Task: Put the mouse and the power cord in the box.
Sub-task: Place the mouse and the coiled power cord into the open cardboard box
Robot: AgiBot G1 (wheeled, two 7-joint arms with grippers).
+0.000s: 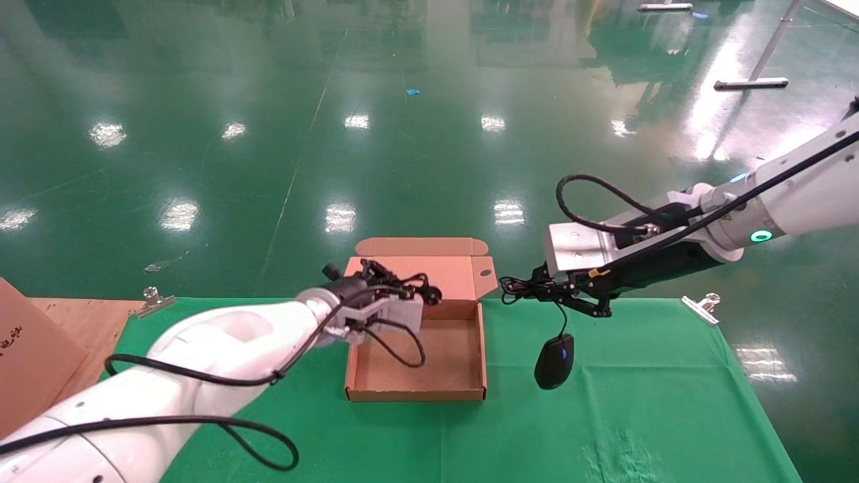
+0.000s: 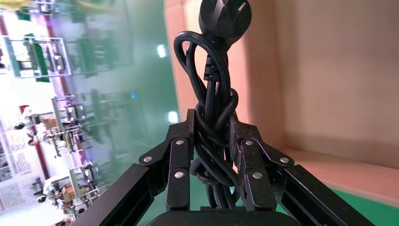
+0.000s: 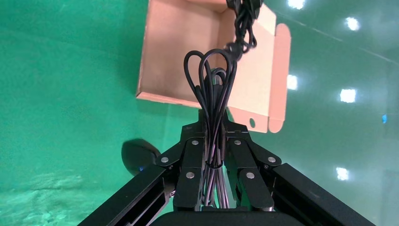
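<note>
At the far left of the head view a brown cardboard carton (image 1: 27, 349) sits on a bare wooden patch, and a metal clip (image 1: 153, 299) pins the green cloth of the tabletop (image 1: 644, 409) at its back edge. The left arm reaches in over the cloth, and the left gripper (image 1: 392, 280) hangs above the back left part of the box (image 1: 416, 392). It is clenched on the power cord (image 2: 212, 117): in the left wrist view the knotted black bundle runs between the fingers (image 2: 178, 162) and its round plug sticks out past the fingertips, toward the raised lid. The cord is clear of the box floor.

The box lies open on the cloth, its hinged flap lid (image 1: 429, 265) standing up at the far side with a side tab and a small dark hole.

Right of the box, the mouse (image 1: 555, 361) dangles by its thin cord, low over the cloth just beside the box's right wall; whether it touches the cloth cannot be told. The right gripper (image 1: 537, 287) is above it, near the lid's right tab, clenched on the bundled loops of the mouse cord (image 3: 212, 89), which fan out beyond its fingertips in the right wrist view. Another metal clip (image 1: 702, 305) holds the cloth at the far right.
</note>
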